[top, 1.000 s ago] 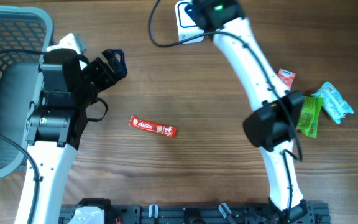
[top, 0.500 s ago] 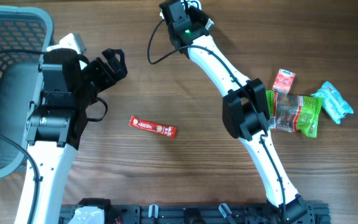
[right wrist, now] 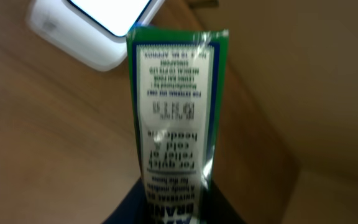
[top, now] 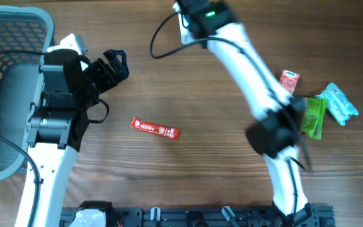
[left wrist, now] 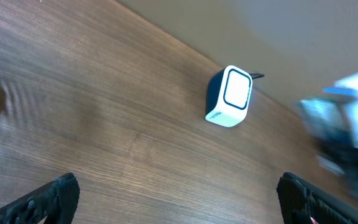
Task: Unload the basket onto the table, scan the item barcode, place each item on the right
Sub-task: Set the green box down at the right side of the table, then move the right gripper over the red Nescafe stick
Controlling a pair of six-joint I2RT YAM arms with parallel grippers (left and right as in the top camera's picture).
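Observation:
In the right wrist view my right gripper (right wrist: 178, 210) is shut on the item, a green-and-white printed packet (right wrist: 173, 106). The packet's far end hangs just beside the white scanner (right wrist: 98, 31), and its print is readable. From overhead the right gripper (top: 191, 14) is at the table's far edge, over the scanner (top: 186, 33), which the arm mostly hides. My left gripper (top: 115, 66) stands open at the left, with nothing in it. In the left wrist view its fingers (left wrist: 58, 196) frame bare wood, with the scanner (left wrist: 230, 96) farther off.
A grey basket (top: 5, 38) stands at the far left. A red sachet (top: 154, 128) lies mid-table. At the right lie a small red packet (top: 289, 80), a green bag (top: 314, 116) and a teal bag (top: 339, 104). The right arm (top: 257, 82) spans the table's right half.
The right arm swung left and then back right over the scanner, still holding the packet. The left arm has not moved.

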